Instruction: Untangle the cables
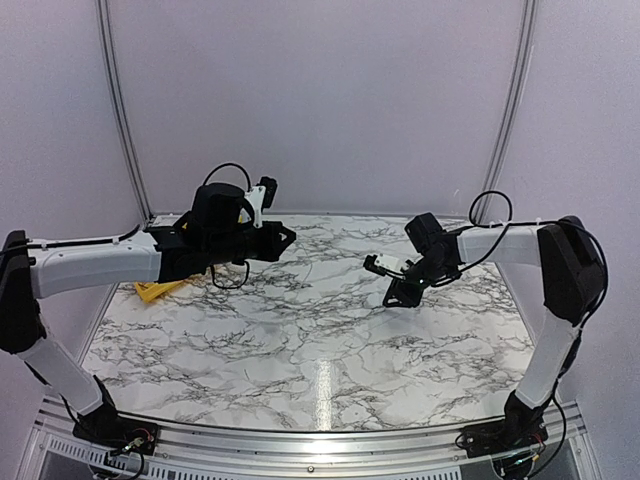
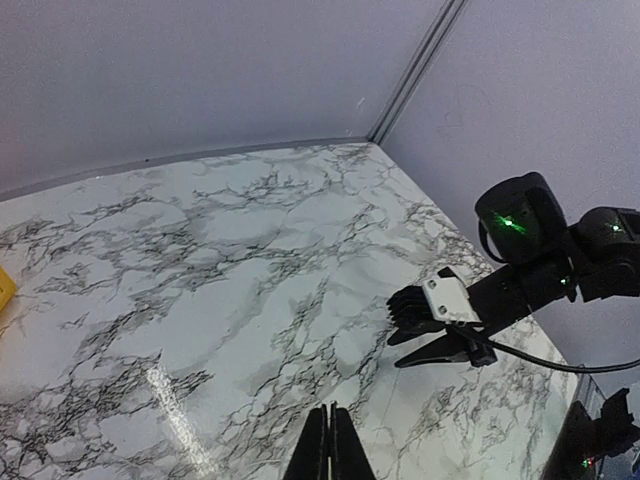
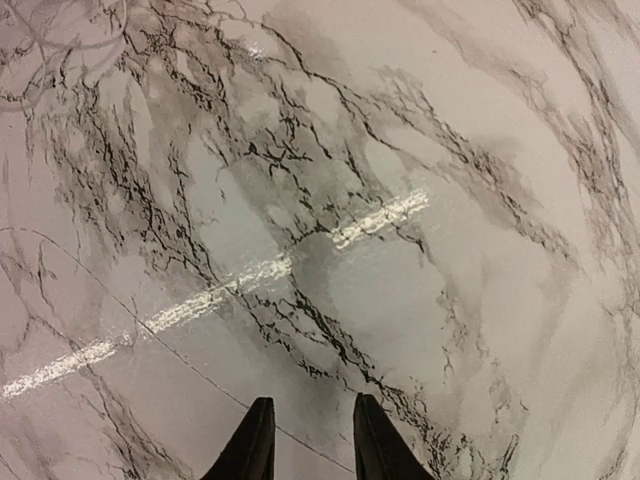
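Observation:
My left gripper (image 1: 289, 237) hangs above the back left of the marble table, its jaws pressed together; nothing shows between them in the left wrist view (image 2: 328, 445). My right gripper (image 1: 393, 297) hovers low over the table right of centre, also in the left wrist view (image 2: 395, 352). Its fingers stand a little apart with marble and a thin dark line between them (image 3: 310, 445). The cables do not show clearly. A hair-thin dark line (image 3: 150, 340) crosses the table and passes under the right fingers; I cannot tell whether it is a wire or a seam.
A yellow bin (image 1: 158, 290) lies at the back left under the left arm; its corner shows in the left wrist view (image 2: 3, 287). White walls close the table at the back and both sides. A black cable loop (image 1: 229, 277) hangs below the left wrist.

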